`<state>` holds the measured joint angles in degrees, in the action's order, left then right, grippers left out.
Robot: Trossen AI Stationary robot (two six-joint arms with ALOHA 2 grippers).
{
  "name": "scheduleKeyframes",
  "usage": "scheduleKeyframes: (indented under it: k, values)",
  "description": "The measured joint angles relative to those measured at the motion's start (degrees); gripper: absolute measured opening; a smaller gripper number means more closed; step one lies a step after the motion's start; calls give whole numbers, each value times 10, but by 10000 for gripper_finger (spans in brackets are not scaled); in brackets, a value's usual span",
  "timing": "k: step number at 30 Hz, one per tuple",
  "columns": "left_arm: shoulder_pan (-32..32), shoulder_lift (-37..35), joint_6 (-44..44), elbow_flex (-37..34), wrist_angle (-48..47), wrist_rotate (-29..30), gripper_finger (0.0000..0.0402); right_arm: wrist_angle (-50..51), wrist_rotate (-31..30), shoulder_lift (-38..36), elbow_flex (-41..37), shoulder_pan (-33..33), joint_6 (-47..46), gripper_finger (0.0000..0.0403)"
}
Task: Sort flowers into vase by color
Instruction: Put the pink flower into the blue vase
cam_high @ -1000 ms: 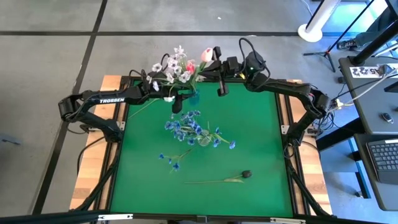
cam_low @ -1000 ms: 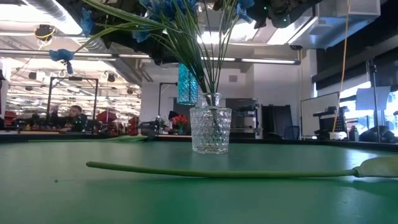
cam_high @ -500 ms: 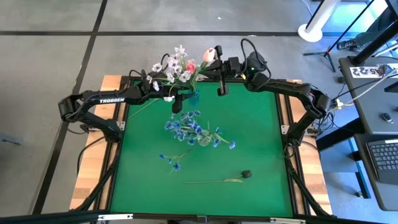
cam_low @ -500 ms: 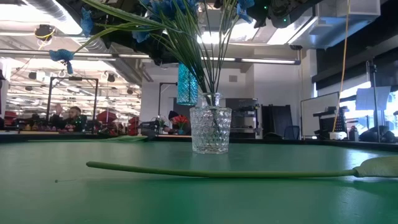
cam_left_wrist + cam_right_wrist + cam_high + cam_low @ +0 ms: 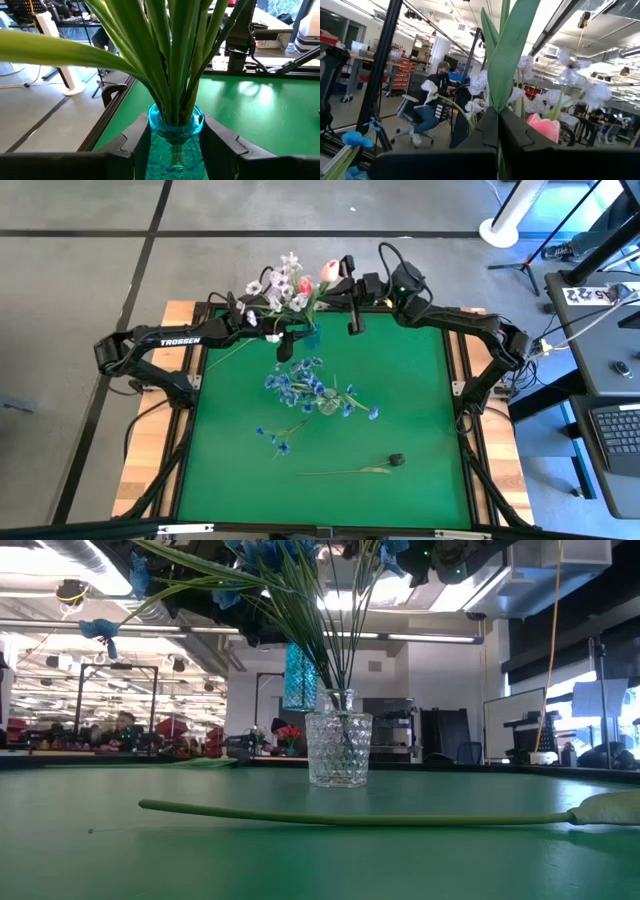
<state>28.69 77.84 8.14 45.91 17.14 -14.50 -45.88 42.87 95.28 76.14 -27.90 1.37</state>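
A turquoise glass vase (image 5: pixel 312 337) is held in the air near the table's far edge and holds white blossoms (image 5: pixel 278 285) and a pink tulip (image 5: pixel 305 285). My left gripper (image 5: pixel 297 338) holds this vase (image 5: pixel 175 145). My right gripper (image 5: pixel 347 282) hovers above the far edge, right of that bouquet, shut on a pink tulip (image 5: pixel 330 270). A clear glass vase (image 5: pixel 338 748) in mid-table holds blue blossoms (image 5: pixel 310 385). A dark-bud flower (image 5: pixel 396 460) lies flat on the green mat. My left gripper clasps the turquoise vase just below its rim (image 5: pixel 150 125), one finger (image 5: pixel 137 142) on each side, coming level from the table's left. The vase stays upright; its base is clear of the table. My right gripper pinches the tulip's green stem by a leaf (image 5: pixel 502 95) between shut fingers (image 5: pixel 487 127), lifted clear.
The dark-bud flower's long stem (image 5: pixel 350 816) lies across the near half of the mat. The table's raised black frame (image 5: pixel 455 370) borders the mat. Bare green mat shows on the left (image 5: pixel 225 400) and right (image 5: pixel 420 380) sides.
My right gripper, with the pink tulip, has shifted slightly toward the table's left, closer to the bouquet in the turquoise vase. My left gripper and both vases have stayed put.
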Motion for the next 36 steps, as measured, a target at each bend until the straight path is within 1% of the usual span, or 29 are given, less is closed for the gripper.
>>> scheduleKeyframes:
  k: [4,11,23,28,30,34,36]
  values:
    - [0,0,0,0,-1,0,137,4,-7,0,0,0,7,1]
    - [1,0,0,0,-5,-2,137,-55,10,-7,0,1,-25,1]
    - [-1,0,-2,0,-6,-3,137,-46,13,-19,0,2,-25,1]
    - [-3,0,-5,0,2,-41,137,-24,13,-17,0,2,-23,1]
    - [-3,0,-5,0,4,-46,137,-20,14,-17,0,2,-23,1]
    - [-3,-2,-1,0,4,-46,137,-20,36,-17,0,2,-32,1]
    - [-3,-3,11,0,5,-56,137,-20,51,-17,0,2,-41,1]
